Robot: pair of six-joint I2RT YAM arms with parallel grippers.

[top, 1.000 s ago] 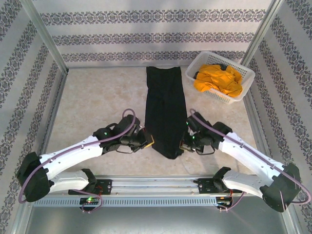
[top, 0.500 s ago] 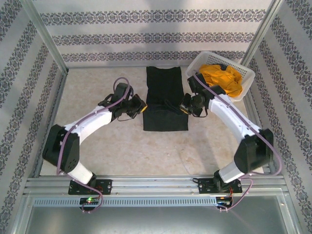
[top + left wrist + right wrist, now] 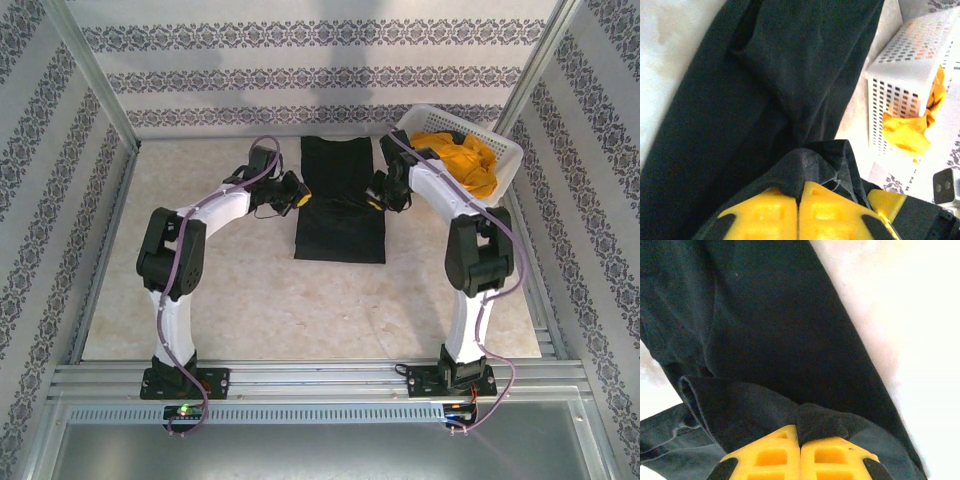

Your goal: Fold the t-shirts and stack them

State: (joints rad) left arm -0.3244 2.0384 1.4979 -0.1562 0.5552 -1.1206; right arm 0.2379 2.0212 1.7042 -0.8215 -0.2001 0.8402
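Observation:
The black t-shirt (image 3: 340, 205) lies folded lengthwise at the table's back middle, its near end lifted and doubled over toward the far end. My left gripper (image 3: 295, 193) is shut on the shirt's left edge; its yellow fingers (image 3: 775, 212) pinch a ridge of black cloth (image 3: 805, 165). My right gripper (image 3: 374, 196) is shut on the right edge, its fingers (image 3: 832, 457) clamped on a fold of the black t-shirt (image 3: 765, 330). The orange-yellow t-shirt (image 3: 458, 160) lies crumpled in the white basket (image 3: 505, 165), and hangs over the basket wall in the left wrist view as orange-yellow cloth (image 3: 907, 130).
The white lattice basket (image 3: 900, 65) stands at the back right, close beside my right arm. Patterned walls and metal posts (image 3: 95, 70) enclose the table. Bare marbled tabletop (image 3: 300, 310) spreads in front of the shirt.
Both grippers have carried the shirt's near end away from the arm bases toward the back wall, doubling the long black strip over itself. Both arms are now stretched far forward.

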